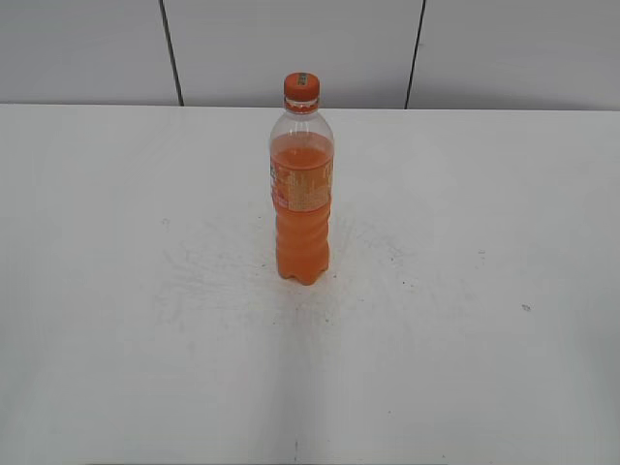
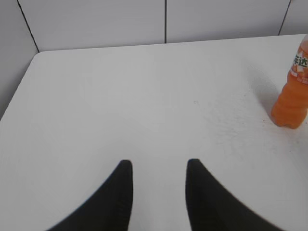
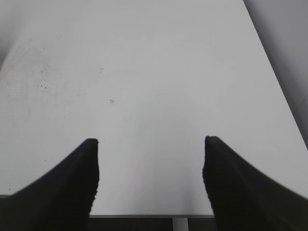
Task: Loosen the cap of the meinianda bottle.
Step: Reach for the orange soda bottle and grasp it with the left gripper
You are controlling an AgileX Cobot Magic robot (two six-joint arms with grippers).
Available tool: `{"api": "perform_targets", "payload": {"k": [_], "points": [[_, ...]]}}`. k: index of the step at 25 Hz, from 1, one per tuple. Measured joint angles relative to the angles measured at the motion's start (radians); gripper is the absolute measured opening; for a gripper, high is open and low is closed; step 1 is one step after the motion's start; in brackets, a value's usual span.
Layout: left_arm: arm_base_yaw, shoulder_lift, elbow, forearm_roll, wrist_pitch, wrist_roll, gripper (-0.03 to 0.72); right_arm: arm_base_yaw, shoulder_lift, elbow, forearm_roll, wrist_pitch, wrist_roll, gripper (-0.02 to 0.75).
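Meinianda bottle point(image 1: 301, 189) stands upright at centre frame on the white table point(image 1: 116, 291), cap point(image 1: 301, 89) on, while left gripper point(image 2: 159, 166) and right gripper point(image 3: 150, 144) hang empty, jaws apart.

A tall clear plastic soda bottle point(image 1: 302, 194) holding orange drink stands upright near the middle of the white table point(image 1: 116, 291), filled to its shoulder, an orange-and-pale label band wrapping its upper body above a ribbed waist. A small round orange plastic screw cap point(image 1: 301, 89) sits on its neck, pale mark on top, above an orange neck ring.
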State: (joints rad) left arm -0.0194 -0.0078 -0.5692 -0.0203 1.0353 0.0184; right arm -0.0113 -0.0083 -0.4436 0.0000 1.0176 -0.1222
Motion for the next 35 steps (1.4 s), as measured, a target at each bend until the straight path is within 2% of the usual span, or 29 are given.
{"api": "perform_targets", "payload": {"k": [22,25,30,31,33,35], "points": [[0.0,0.0,0.0,0.0,0.0,0.0,0.246,0.0,0.0,0.0,0.0,0.0,0.0,0.51],[0.0,0.0,0.0,0.005,0.0,0.0,0.316,0.0,0.0,0.0,0.0,0.0,0.0,0.51],[0.0,0.0,0.0,0.02,0.0,0.0,0.605,0.0,0.0,0.0,0.0,0.0,0.0,0.51],[0.0,0.0,0.0,0.02,0.0,0.0,0.636,0.0,0.0,0.0,0.0,0.0,0.0,0.51],[0.0,0.0,0.0,0.02,0.0,0.0,0.646,0.0,0.0,0.0,0.0,0.0,0.0,0.51],[0.0,0.0,0.0,0.02,0.0,0.0,0.623,0.0,0.0,0.0,0.0,0.0,0.0,0.51]]}}
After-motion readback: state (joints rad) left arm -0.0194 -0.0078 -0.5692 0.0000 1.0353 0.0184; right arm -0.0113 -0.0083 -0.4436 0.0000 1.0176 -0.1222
